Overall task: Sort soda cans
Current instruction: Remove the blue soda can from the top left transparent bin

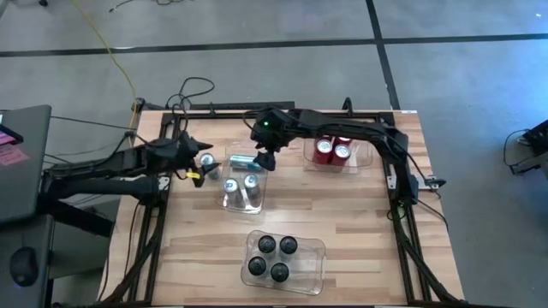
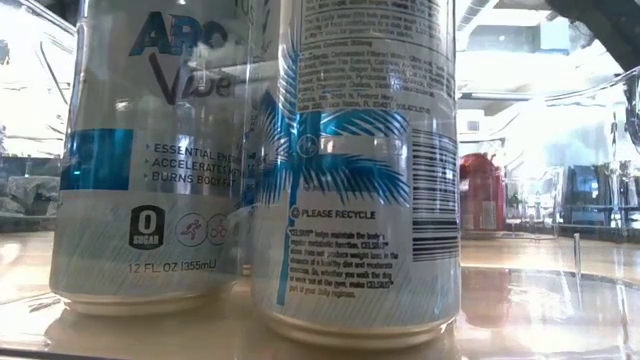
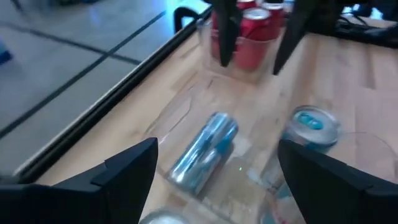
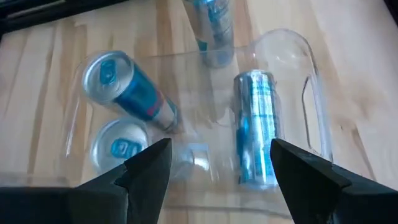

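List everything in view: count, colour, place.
Silver-blue cans: four; two upright in the middle clear bin, one on its side at that bin's far end, one upright just left of the bin.
Red cans: at least two show, in the far right bin.
Black cans: four, in the near bin.
Table: one, light wood.
Left gripper: open, by the left can.
Right gripper: open, above the lying can.

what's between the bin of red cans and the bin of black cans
Only bare wooden tabletop lies between the red-can bin and the black-can bin, shown in the high view.
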Robot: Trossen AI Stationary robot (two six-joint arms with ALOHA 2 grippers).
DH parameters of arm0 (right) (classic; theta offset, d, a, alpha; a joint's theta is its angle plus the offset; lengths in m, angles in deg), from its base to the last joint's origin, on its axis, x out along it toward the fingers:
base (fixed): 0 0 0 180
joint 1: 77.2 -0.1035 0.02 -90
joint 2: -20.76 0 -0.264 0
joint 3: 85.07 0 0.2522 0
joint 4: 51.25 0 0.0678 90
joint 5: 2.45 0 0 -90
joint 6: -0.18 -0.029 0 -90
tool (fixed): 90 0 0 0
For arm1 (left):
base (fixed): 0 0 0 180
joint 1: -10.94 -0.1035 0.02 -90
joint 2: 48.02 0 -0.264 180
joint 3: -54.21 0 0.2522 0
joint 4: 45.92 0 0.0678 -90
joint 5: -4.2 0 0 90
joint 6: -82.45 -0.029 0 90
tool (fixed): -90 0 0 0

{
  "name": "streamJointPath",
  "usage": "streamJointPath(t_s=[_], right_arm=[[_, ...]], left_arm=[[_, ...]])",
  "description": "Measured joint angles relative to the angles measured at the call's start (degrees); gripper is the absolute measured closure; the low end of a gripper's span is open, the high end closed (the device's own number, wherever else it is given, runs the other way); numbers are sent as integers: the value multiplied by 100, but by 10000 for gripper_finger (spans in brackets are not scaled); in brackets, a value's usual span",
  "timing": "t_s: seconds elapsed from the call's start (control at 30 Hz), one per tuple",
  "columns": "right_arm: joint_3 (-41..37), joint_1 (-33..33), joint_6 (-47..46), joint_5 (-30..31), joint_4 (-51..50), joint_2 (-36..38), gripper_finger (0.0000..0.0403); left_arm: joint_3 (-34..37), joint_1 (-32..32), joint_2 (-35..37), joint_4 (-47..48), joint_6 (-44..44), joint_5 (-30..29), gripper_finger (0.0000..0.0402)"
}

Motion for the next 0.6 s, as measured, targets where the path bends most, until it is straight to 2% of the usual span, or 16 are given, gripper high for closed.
streamJointPath(t_s=[0.17, 0.37, 0.47, 0.6], right_arm=[[-1, -140, -7, 100, -304, 147, 112], [-14, -412, -50, 1253, -927, 357, 112], [-188, -510, -112, 1694, -955, 778, 112], [-810, -604, -334, 2090, -804, 1684, 112]], left_arm=[[0, 200, -217, -562, -397, -40, 73], [0, 325, -257, -856, -661, -67, 73], [0, 328, -229, -906, -695, -73, 73], [0, 328, -214, -895, -705, -75, 73]])
